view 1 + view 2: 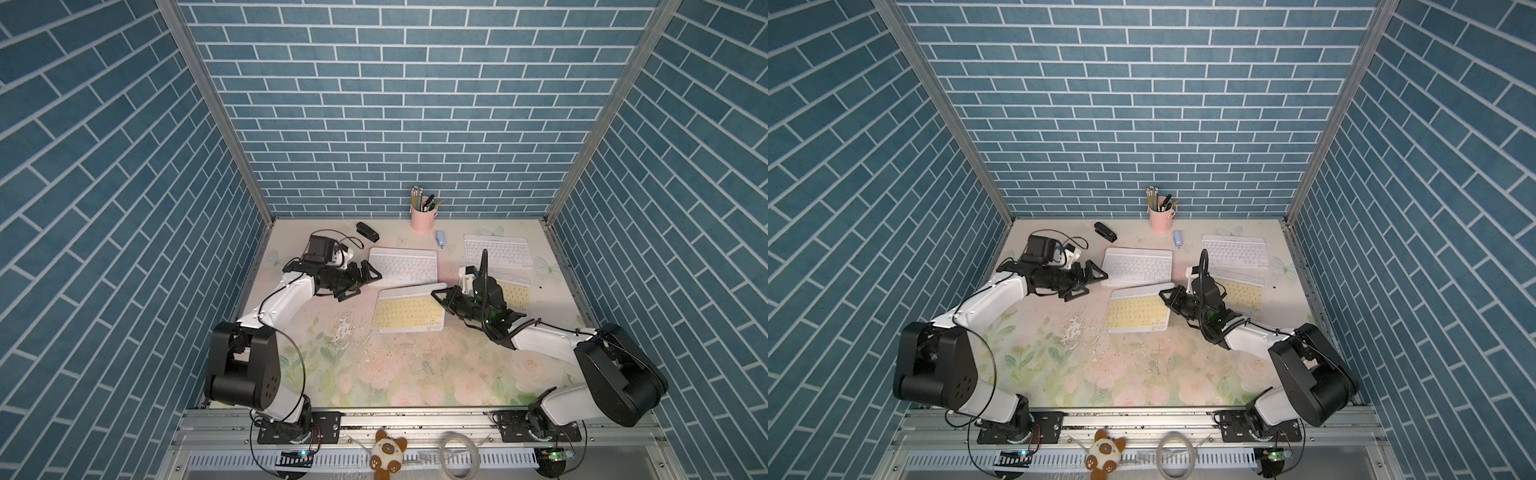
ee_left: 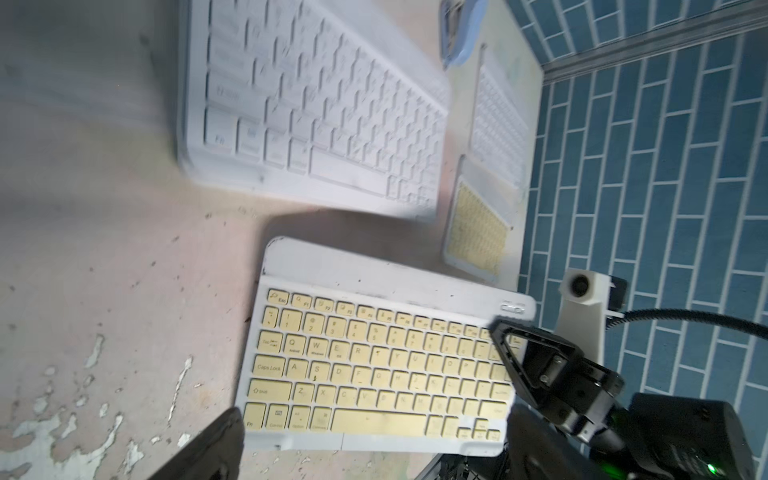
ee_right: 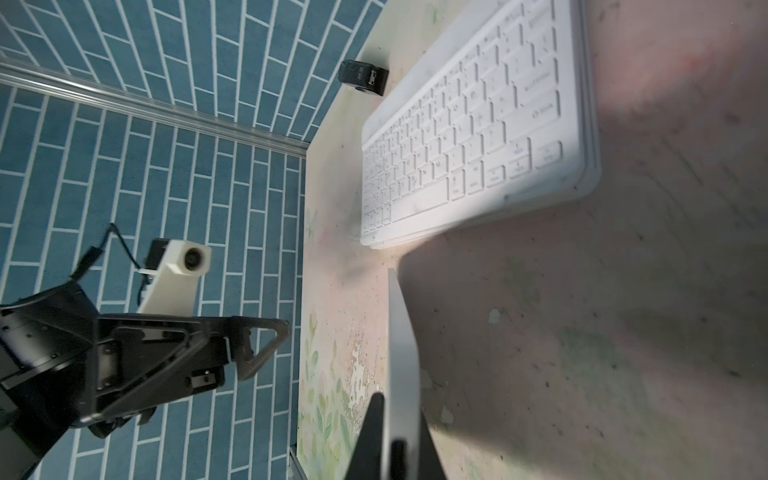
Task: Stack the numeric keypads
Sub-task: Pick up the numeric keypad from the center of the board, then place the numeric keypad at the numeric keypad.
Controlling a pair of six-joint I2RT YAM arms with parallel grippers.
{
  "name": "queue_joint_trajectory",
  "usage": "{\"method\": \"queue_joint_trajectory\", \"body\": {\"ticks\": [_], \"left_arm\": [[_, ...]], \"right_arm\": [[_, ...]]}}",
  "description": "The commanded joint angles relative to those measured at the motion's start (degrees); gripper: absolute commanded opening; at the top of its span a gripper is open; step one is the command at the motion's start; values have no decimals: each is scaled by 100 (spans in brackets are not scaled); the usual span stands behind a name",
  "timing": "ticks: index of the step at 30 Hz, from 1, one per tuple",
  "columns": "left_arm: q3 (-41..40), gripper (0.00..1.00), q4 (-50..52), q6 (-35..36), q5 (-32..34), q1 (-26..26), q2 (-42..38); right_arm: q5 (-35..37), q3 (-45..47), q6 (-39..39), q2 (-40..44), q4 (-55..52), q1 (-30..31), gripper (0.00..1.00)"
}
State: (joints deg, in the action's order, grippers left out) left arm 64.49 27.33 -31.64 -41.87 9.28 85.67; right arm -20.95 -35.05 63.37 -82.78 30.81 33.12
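My right gripper (image 1: 440, 297) clamps the yellow keypad (image 1: 409, 313) by its right edge at frame centre. I should lift it level and square it over the white keypad (image 1: 403, 266) just above. My left gripper (image 1: 362, 283) stands wide, empty.

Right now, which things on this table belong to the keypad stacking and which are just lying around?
Job: middle white keypad; far white keypad; held yellow keypad; other yellow keypad.
Lying about: black stapler; pink pen cup; blue stick.

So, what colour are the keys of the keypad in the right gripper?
Pale yellow; the keypad shows best in the left wrist view.
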Motion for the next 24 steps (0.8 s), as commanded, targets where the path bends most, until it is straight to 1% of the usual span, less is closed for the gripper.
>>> {"method": "queue_joint_trajectory", "body": {"ticks": [1, 5, 9, 15, 18, 24], "left_arm": [[176, 100, 483, 165, 20, -77, 0], [179, 99, 355, 114, 12, -75, 98], [204, 100, 192, 52, -5, -76, 300], [247, 100, -36, -52, -67, -75, 534], [300, 99, -18, -13, -66, -77, 604], [332, 100, 35, 80, -45, -77, 689]], "right_arm": [[-984, -587, -371, -14, 432, -282, 0], [-1596, -1116, -284, -423, 609, -571, 0], [-1798, -1531, -194, -958, 945, -854, 0], [-2263, -2307, 275, -2313, 2185, -1157, 0], [-2366, -2600, 532, -2966, 2771, -1236, 0], [-2396, -3002, 563, -3721, 2835, -1348, 0]]}}
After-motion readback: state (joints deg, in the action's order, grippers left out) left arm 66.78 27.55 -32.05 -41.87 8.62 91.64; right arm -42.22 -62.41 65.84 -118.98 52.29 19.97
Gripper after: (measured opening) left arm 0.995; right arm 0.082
